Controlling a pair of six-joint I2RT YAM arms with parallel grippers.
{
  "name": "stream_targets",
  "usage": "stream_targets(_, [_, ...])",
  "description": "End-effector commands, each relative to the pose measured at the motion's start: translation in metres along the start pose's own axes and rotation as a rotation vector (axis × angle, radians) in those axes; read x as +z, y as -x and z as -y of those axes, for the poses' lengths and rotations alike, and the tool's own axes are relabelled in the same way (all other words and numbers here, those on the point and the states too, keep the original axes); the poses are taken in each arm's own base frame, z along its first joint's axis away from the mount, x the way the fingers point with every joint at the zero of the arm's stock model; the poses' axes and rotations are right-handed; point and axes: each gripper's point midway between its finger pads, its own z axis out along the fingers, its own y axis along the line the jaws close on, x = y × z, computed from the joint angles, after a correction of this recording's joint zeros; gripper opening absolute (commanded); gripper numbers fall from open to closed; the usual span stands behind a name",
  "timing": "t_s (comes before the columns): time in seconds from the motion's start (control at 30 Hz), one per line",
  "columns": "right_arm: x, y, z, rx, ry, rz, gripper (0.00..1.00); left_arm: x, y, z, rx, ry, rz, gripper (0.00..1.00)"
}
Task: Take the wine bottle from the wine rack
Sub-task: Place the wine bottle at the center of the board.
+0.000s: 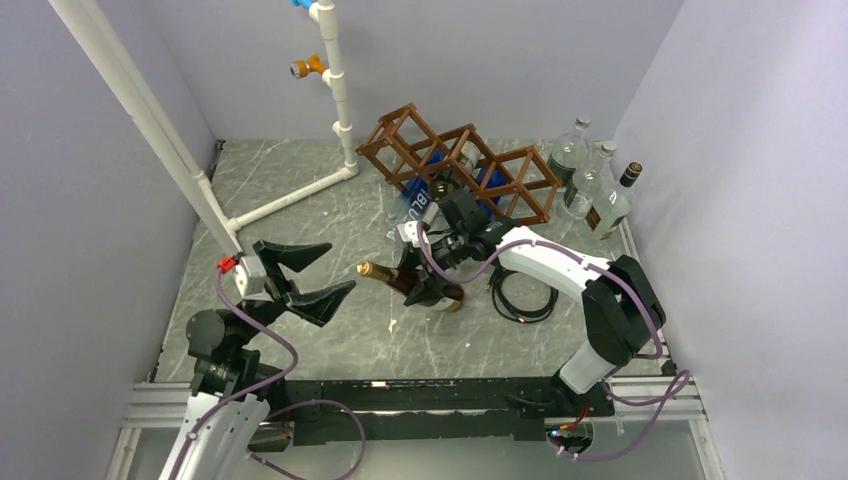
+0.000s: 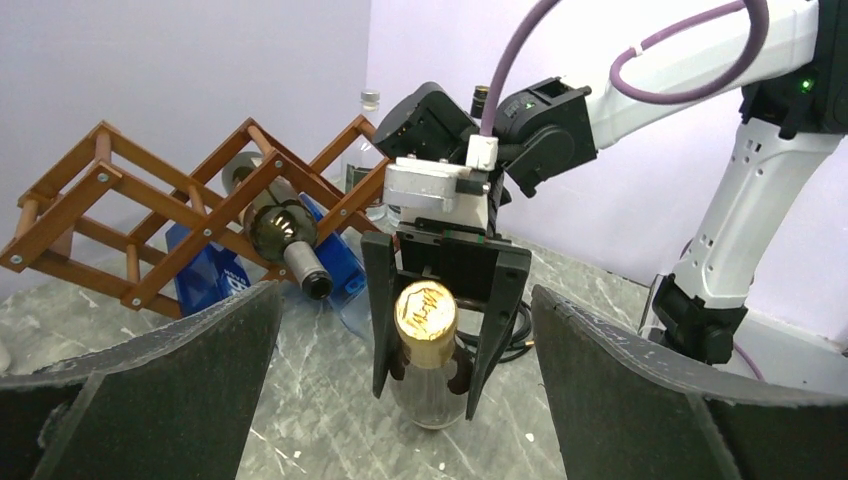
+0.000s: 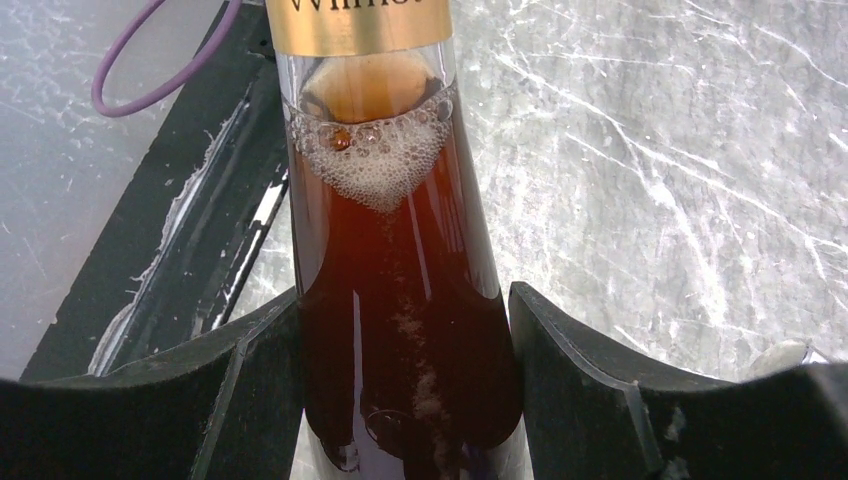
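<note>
Top external view: right gripper (image 1: pixel 437 283) pinches wine bottle (image 1: pixel 395 277) by body, fingers pressed on glass from both sides. Bottle is clear of wine rack (image 1: pixel 455 160), held near-level low over table (image 1: pixel 330 340); you cannot tell if it touches. Gold-foil neck aims at left gripper (image 1: pixel 312 272), which is spread wide and holds nothing, likely ready to take or steady it. Body grip leaves neck free. Second bottle (image 2: pixel 283 232) sits in rack cell; not your target.
</note>
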Motion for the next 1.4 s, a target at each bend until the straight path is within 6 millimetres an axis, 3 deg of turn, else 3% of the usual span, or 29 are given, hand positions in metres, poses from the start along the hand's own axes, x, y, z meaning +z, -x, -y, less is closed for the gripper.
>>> stream_targets(0.0, [-0.015, 0.059, -0.012, -0.133, 0.05, 0.164, 0.0, 0.0, 0.012, 0.017, 0.065, -0.108, 0.111, 1.0])
stream_targets(0.33, [-0.024, 0.058, -0.013, -0.139, 0.059, 0.19, 0.0, 0.006, -0.008, 0.011, 0.026, -0.125, 0.086, 1.0])
stream_targets(1.03, [-0.029, 0.056, -0.014, -0.135, 0.069, 0.212, 0.0, 0.057, -0.04, 0.017, 0.007, -0.094, 0.083, 0.99])
stream_targets(1.37, [-0.03, 0.055, -0.013, -0.129, 0.071, 0.216, 0.0, 0.072, -0.045, 0.021, 0.001, -0.111, 0.112, 0.86])
